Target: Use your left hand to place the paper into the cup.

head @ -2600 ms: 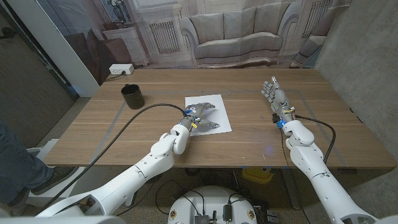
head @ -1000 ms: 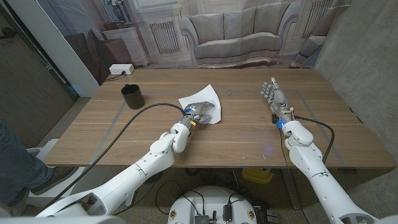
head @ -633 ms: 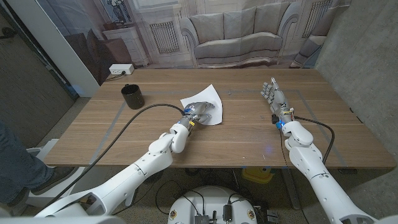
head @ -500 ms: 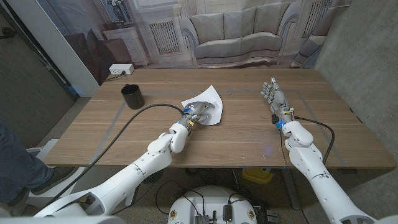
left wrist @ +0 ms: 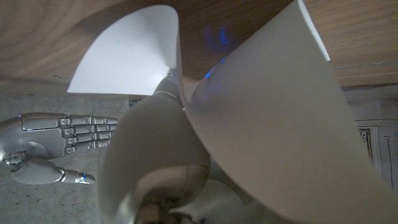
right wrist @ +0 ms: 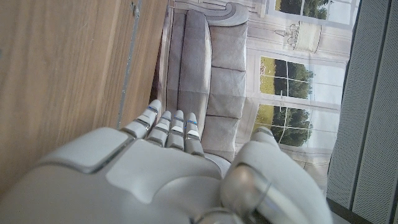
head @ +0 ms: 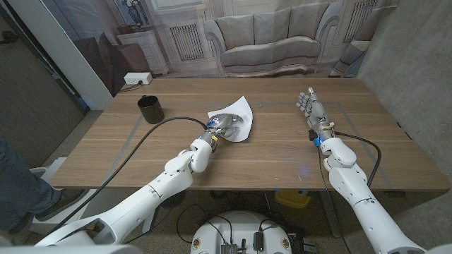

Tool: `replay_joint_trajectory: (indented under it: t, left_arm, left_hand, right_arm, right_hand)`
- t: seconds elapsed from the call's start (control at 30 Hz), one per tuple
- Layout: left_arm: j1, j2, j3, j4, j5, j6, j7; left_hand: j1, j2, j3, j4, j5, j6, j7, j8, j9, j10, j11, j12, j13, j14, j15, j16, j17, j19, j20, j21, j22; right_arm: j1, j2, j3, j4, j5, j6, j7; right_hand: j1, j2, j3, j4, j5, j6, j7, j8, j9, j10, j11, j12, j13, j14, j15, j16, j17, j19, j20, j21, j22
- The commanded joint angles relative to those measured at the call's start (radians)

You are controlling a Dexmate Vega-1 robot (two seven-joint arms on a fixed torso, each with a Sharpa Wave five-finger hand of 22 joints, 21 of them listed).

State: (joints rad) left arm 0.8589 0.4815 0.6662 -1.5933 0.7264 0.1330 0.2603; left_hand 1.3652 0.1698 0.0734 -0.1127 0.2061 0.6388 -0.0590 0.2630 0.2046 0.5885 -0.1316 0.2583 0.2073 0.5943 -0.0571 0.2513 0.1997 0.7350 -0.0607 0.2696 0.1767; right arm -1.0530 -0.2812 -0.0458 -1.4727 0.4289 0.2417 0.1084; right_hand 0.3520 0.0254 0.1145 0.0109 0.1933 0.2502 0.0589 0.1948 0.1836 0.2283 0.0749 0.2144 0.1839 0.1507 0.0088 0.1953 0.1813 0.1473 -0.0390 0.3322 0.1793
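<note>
A white sheet of paper [head: 239,116] lies crumpled and folded up at the table's middle, gripped by my left hand [head: 224,125]. In the left wrist view the paper [left wrist: 273,124] curls around that hand's fingers [left wrist: 163,99] in big folds. The black cup [head: 150,109] stands upright at the far left of the table, well apart from the paper. My right hand [head: 311,111] stands at the right side with fingers straight and apart, holding nothing; it also shows in the left wrist view as right hand [left wrist: 56,134] and in its own view as right hand [right wrist: 161,162].
A black cable [head: 141,144] runs along my left arm over the table. Grey tape lines [head: 131,134] mark the wooden table [head: 282,155]. A white power strip [head: 138,78] sits past the far left corner. A person's leg [head: 18,180] stands at the left edge.
The flat sheet has been gathered and folded up in my left hand, and hand and paper have drifted slightly to the far left. The right hand has not moved.
</note>
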Motion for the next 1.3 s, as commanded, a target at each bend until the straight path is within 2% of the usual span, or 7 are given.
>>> replay_joint_trajectory:
  t: [0.03, 0.37, 0.87, 1.3]
  left_arm:
    - [0.016, 0.022, -0.015, -0.049, -0.005, 0.026, -0.004]
    - [0.027, 0.041, -0.024, -0.099, 0.003, 0.056, -0.015]
    - [0.026, 0.054, -0.028, -0.151, 0.021, 0.098, -0.043]
    - [0.034, 0.072, -0.033, -0.209, 0.045, 0.126, -0.056]
  left_hand:
    - [-0.007, 0.004, 0.003, 0.004, -0.004, 0.003, -0.002, 0.001, 0.004, 0.004, 0.006, -0.003, 0.002, -0.003, -0.102, -0.003, 0.000, 0.003, 0.008, -0.003, 0.001]
    - [-0.013, 0.002, 0.006, 0.011, -0.007, 0.008, 0.003, -0.001, 0.004, 0.009, 0.006, -0.006, 0.002, 0.000, -0.104, -0.008, 0.000, 0.003, 0.011, -0.006, 0.001]
    - [-0.018, -0.004, 0.010, 0.015, -0.011, 0.006, -0.003, -0.006, 0.003, 0.007, 0.007, -0.014, 0.002, -0.003, -0.100, -0.018, -0.001, -0.004, 0.018, -0.013, 0.001]
    - [-0.021, -0.007, 0.011, 0.018, -0.013, 0.010, -0.005, -0.008, 0.003, 0.011, 0.004, -0.017, 0.003, -0.002, -0.100, -0.022, -0.002, -0.006, 0.021, -0.016, 0.001]
  right_arm:
    - [-0.004, -0.002, -0.002, -0.011, 0.005, -0.006, -0.001]
    - [-0.003, -0.004, 0.001, -0.009, 0.006, -0.001, 0.003]
    - [0.009, -0.001, 0.000, 0.017, 0.010, 0.008, 0.016]
    - [0.001, -0.001, 0.006, 0.011, 0.012, 0.013, 0.015]
  right_hand:
    - [-0.001, 0.003, -0.001, -0.001, 0.002, 0.004, -0.002, 0.000, 0.006, 0.007, 0.001, -0.003, 0.002, 0.008, 0.005, -0.005, 0.004, 0.013, -0.019, -0.001, 0.002]
    - [-0.002, 0.003, -0.002, -0.001, 0.002, 0.004, -0.002, 0.000, 0.006, 0.006, 0.002, -0.003, 0.002, 0.009, 0.005, -0.004, 0.004, 0.014, -0.019, -0.003, 0.002]
    - [-0.002, 0.005, -0.003, -0.002, 0.002, 0.004, -0.002, 0.000, 0.006, 0.008, 0.001, -0.003, 0.002, 0.009, 0.005, -0.005, 0.004, 0.016, -0.019, -0.008, 0.002]
    - [-0.002, 0.006, -0.003, -0.003, 0.002, 0.004, -0.001, 0.000, 0.006, 0.007, 0.000, -0.003, 0.002, 0.008, 0.005, -0.005, 0.004, 0.018, -0.019, -0.011, 0.002]
